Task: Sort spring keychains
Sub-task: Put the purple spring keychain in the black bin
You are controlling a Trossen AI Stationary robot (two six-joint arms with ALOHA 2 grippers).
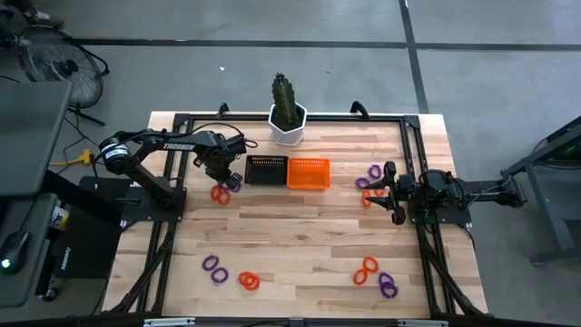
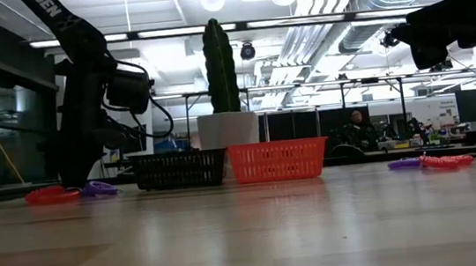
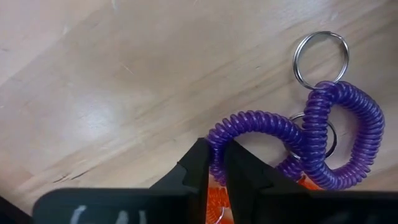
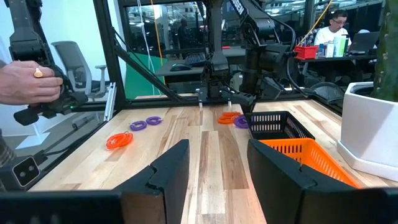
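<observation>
My left gripper [image 1: 223, 178] points down at the table left of the black mesh basket [image 1: 266, 170] and is shut on a purple spring keychain [image 3: 311, 140], which has a metal ring [image 3: 320, 59]. An orange keychain [image 1: 220, 193] lies beside it on the wood. My right gripper [image 4: 217, 158] is open and empty, held above the table at the right [image 1: 392, 193], near a purple keychain [image 1: 371, 173] and an orange keychain [image 1: 370, 196]. The orange mesh basket [image 1: 308, 173] stands beside the black one. My left gripper pinches one strand of the purple coil [image 3: 216, 144] between its two fingertips [image 3: 198, 163]. The fingers come from above, pointing down, and lie across the strand. The keychain lies on the table, its loops and ring spread out beyond the fingers.
More keychains lie near the front edge: purple [image 1: 214, 268], orange [image 1: 249, 281], orange [image 1: 366, 270], purple [image 1: 388, 285]. A potted cactus [image 1: 287, 111] stands at the far edge behind the baskets. A person's hand [image 4: 28, 84] shows beyond the table in the right wrist view.
</observation>
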